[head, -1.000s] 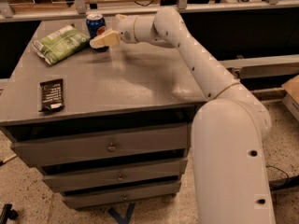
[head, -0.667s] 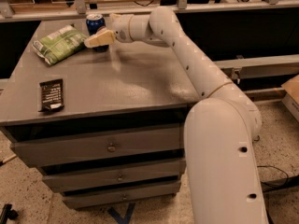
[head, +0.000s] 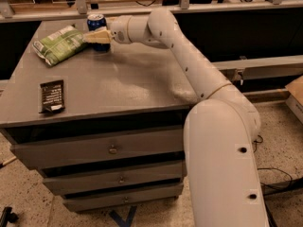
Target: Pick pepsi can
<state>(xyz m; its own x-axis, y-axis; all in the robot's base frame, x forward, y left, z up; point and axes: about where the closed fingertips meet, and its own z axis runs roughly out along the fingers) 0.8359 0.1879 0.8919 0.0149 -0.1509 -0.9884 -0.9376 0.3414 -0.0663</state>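
- The small dark blue, silver-topped pepsi can (head: pixel 96 21) stands upright at the upper left of the frame, on the grey cabinet top (head: pixel 128 86).
- My tan gripper (head: pixel 94 36) overlaps its lower front; I cannot tell whether it is grasping.

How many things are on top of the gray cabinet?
3. A dark blue drink can stands at the back, the robot's hand just in front of it. A green snack bag lies to its left. A flat black wrapper lies front left.

The gripper (head: pixel 96 36) overlaps the pepsi can (head: pixel 96 21) at the surface's (head: pixel 123 84) far edge, beside a green snack bag (head: pixel 59 44).
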